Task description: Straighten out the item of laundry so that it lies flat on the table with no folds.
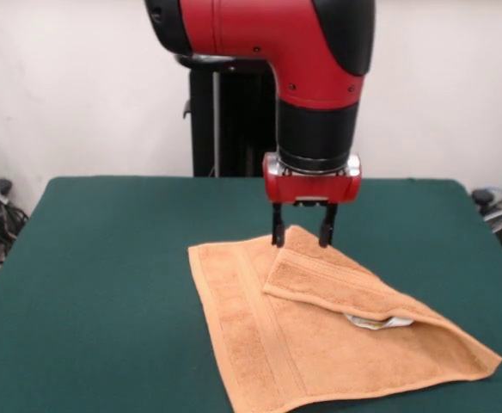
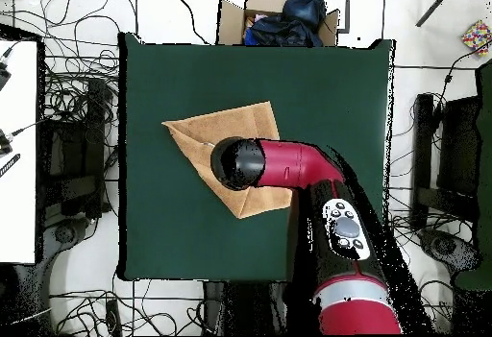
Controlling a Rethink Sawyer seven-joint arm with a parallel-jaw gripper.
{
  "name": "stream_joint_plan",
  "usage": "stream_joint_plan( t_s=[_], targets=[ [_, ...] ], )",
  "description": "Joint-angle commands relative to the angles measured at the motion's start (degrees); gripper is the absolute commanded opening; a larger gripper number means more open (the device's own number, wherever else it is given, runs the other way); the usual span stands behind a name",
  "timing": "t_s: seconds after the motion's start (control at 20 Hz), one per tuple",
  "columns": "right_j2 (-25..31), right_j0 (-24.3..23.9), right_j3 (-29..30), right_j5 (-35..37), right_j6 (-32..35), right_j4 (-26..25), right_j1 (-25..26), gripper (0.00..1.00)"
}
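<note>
Washcloth (image 1: 320, 335): nearest the front camera we see the orange-tan cloth lying on the desk, its lower corner running off the bottom edge of the front view.
Fold: one corner is turned over onto the rest, making a triangular flap whose tip sits at the far side of the cloth; we count at least two layers there.
Tag (image 1: 378, 323): we make out a small white tag peeking from under the edge of the flap.
Border bands: we see woven stripes running along the cloth's left edge and along the flap.
Desk (image 1: 105, 284): covered in dark green cloth, far wider than the washcloth; in the overhead view the washcloth lies left of the middle of the green surface.
Arm (image 1: 311, 60): red and black, coming down from above; in the overhead view it covers the lower right part of the washcloth.
Gripper (image 1: 303, 234): we see it pointing straight down over the tip of the flap, its two dark fingers (image 1: 278, 229) standing apart, one on each side of the tip.
Contact: the fingertips sit at the level of the cloth's raised tip; we cannot tell whether they touch it.
Surroundings: in the overhead view we see cables (image 2: 77, 112) on the floor around the desk and a cardboard box (image 2: 279, 16) beyond its top edge.
</note>
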Motion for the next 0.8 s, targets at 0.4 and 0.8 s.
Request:
stream_joint_plan(
  t_s=[0.4, 0.8],
  targets=[
    [6.0, -1.6, 3.4, -0.9, -2.1, -5.0, 3.4, 1.0],
    [6.2, -2.4, 6.0, -4.1, -1.2, -8.4, 4.6, 1.0]
  ],
)
